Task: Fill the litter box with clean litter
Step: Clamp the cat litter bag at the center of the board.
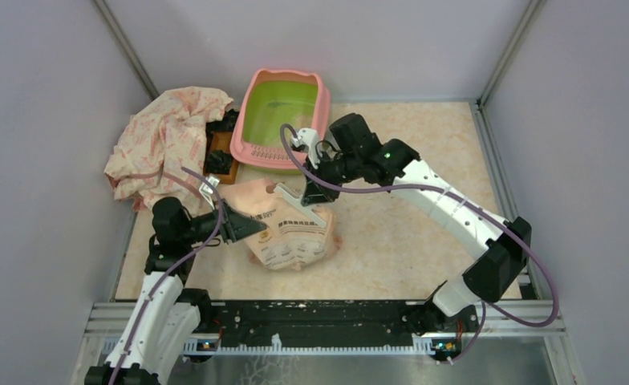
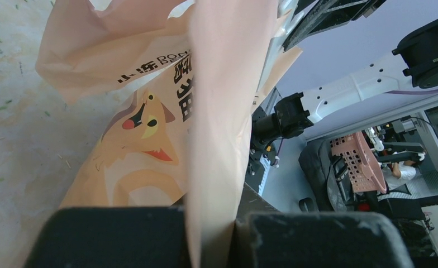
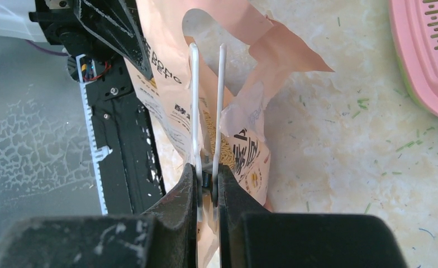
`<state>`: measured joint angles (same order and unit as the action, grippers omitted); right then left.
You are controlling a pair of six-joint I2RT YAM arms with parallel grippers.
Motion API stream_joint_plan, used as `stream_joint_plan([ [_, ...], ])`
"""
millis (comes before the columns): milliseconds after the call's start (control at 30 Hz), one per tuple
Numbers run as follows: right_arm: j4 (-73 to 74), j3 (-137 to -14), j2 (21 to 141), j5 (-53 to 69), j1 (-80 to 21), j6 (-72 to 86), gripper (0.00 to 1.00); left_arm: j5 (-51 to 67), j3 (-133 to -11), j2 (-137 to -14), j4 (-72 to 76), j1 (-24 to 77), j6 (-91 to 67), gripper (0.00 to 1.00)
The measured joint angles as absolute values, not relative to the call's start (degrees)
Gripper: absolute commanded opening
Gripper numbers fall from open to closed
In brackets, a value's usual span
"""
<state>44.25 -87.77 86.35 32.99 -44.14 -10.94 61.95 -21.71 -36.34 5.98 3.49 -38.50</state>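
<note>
My left tool (image 1: 247, 228) is clamped shut on a fold at the left edge of the peach bag (image 1: 291, 237). The bag slumps on the desk (image 1: 424, 233) between the arms, just in front of the litter box (image 1: 251, 120). What looks like clean litter (image 3: 208, 139) shows in its mouth. I judge it heavy low down and floppy above. The film is thin, slick and ragged at the top, so holds belong on doubled flaps. Its long axis runs from the near edge toward the box, torn mouth at the far end, facing up. My right tool (image 1: 314, 191) is pinched shut on the white plastic strips at the bag's top.
</note>
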Motion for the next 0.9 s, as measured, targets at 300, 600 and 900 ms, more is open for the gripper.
stream_joint_plan([
  [300, 45.3, -87.2, 85.4, 33.1, -44.1, -12.3, 0.0, 62.7, -22.8, -38.4, 6.0, 3.2, -38.5, 0.04],
  [600, 45.2, -85.9, 84.5, 32.6, -44.2, -12.5, 0.0, 63.6, -23.7, -40.5, 6.5, 3.1, -38.5, 0.04],
  [900, 44.9, -84.2, 83.4, 31.9, -44.2, -12.5, 0.0, 64.4, -24.4, -43.0, 8.6, 2.8, -39.0, 0.04],
])
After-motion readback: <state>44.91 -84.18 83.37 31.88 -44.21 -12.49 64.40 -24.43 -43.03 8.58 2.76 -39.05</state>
